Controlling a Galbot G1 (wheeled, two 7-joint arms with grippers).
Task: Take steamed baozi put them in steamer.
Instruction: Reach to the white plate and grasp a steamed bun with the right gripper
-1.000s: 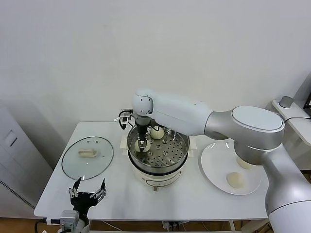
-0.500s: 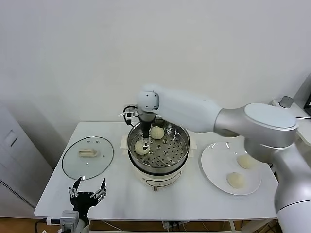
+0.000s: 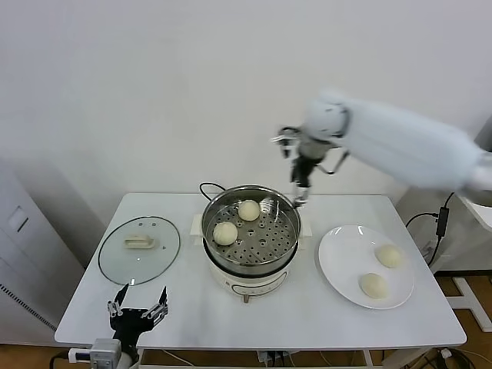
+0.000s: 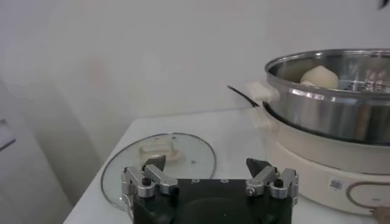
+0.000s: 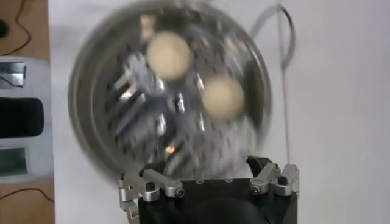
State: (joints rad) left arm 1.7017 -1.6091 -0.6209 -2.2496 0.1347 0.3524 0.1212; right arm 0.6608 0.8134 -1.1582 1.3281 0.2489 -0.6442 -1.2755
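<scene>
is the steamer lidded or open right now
Open. The steamer has no cover; two baozi show inside, and the glass lid lies flat on the table to its left.

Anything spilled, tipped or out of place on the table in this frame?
Nothing stands out. Two baozi sit inside the steamer, two more wait on the plate, and the glass lid lies flat beside the cooker.

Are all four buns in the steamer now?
No, only two buns sit in the steamer; two more wait on the plate.
</scene>
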